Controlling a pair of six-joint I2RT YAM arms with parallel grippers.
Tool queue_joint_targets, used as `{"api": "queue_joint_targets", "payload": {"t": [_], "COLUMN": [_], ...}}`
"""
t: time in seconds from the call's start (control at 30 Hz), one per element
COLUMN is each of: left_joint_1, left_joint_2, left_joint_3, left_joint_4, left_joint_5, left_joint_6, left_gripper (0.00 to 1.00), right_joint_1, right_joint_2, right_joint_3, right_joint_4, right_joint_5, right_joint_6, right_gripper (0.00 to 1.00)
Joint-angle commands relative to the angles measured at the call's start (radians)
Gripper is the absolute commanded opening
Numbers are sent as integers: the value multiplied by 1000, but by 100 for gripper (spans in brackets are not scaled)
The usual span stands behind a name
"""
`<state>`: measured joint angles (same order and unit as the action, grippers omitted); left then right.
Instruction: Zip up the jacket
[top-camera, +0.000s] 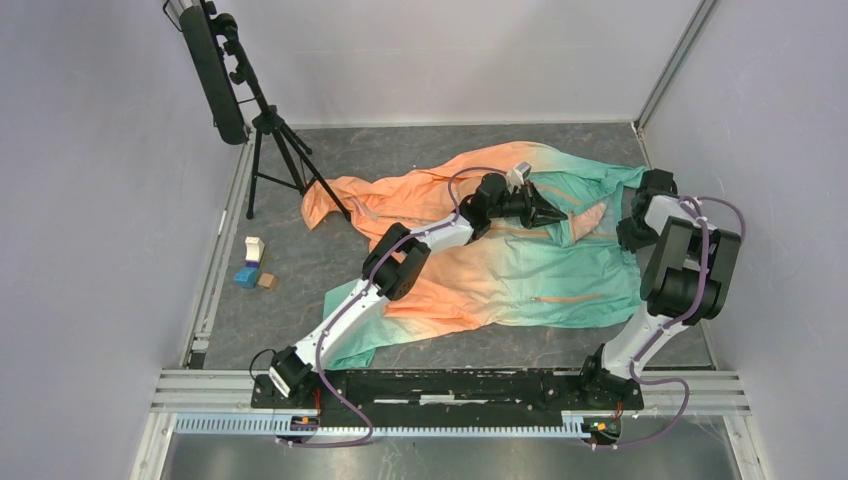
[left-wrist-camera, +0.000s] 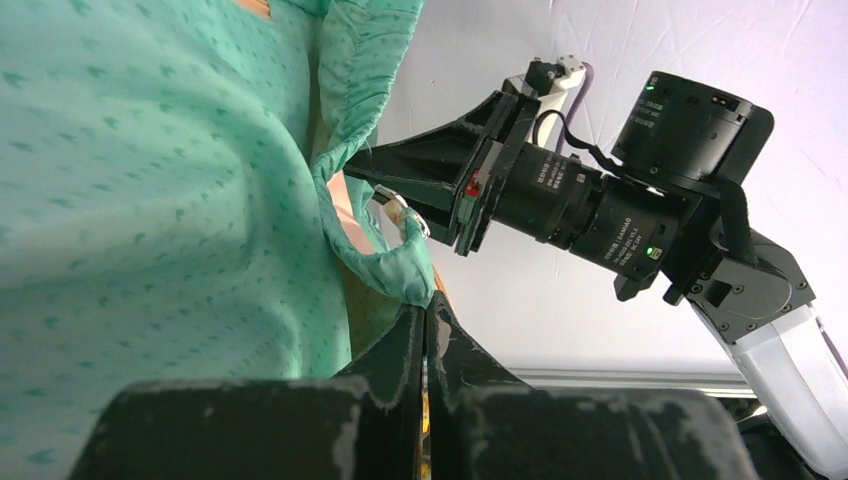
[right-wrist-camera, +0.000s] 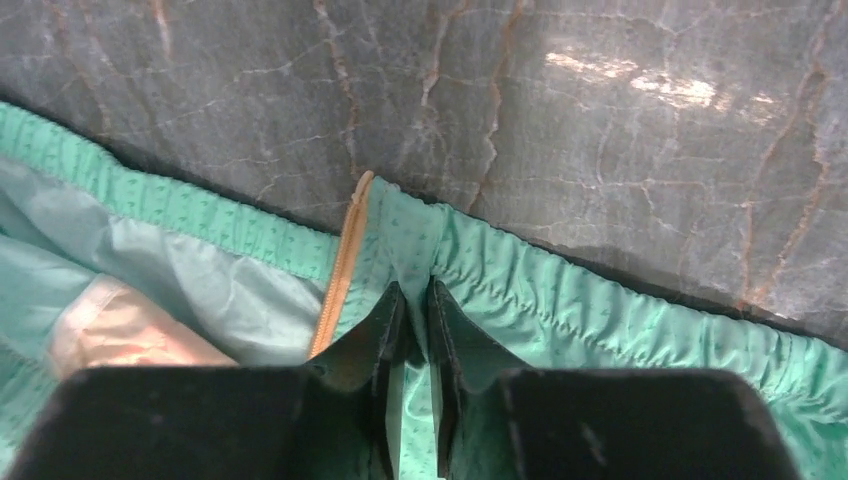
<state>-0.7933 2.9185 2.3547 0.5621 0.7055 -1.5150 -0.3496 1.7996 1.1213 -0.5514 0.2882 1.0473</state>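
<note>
Ben: Black mounting rail (top-camera: 450, 385) runs along the near edge of the counter (top-camera: 400, 150), with both arm bases bolted to it.

Ana: Where is the jacket (top-camera: 520, 270)?

Ben: Just beyond the rail, rumpled across the middle and right of the counter. Its orange part lies toward the left and its mint green part reaches the right edge. One orange sleeve stretches toward the far-left corner.

Ana: Anything beside it?

Ben: Three small blocks (top-camera: 253, 265), white, blue and tan, sit close together near the left edge, apart from the cloth.

Ana: What about the right gripper (right-wrist-camera: 415, 300)?

Ben: It sits by the right edge. Its fingers are drawn narrow and pinch the mint hem where it meets the bare grey counter. An orange zipper tape (right-wrist-camera: 340, 270) runs just beside the left finger.

Ana: And the left gripper (left-wrist-camera: 425, 325)?

Ben: That arm reaches across the jacket toward the far side. Its fingers are pressed together with a fold of the mint edge caught at their tips and lifted off the counter. A small silvery metal piece (left-wrist-camera: 405, 212) shows on that edge, close to the left gripper's tips.

Ana: What is farthest back?

Ben: A tripod (top-camera: 275, 150) stands in the far-left corner and carries a long black light bar (top-camera: 212, 70).
</note>
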Motion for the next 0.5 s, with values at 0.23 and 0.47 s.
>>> {"api": "queue_joint_targets", "payload": {"t": [0.23, 0.47], "left_joint_1": [3, 6], "left_joint_2": [-32, -25], "left_joint_3": [28, 42], "left_joint_4": [-42, 40], "left_joint_5": [12, 29], "left_joint_6": [76, 68], "left_gripper": [2, 2], "right_joint_1": [-3, -5], "right_joint_2": [-273, -425], "right_joint_3": [-107, -414], "right_joint_4": [287, 818], "right_joint_5": [-76, -691], "right_joint_6": [-554, -880], "right_gripper": [0, 0]}}
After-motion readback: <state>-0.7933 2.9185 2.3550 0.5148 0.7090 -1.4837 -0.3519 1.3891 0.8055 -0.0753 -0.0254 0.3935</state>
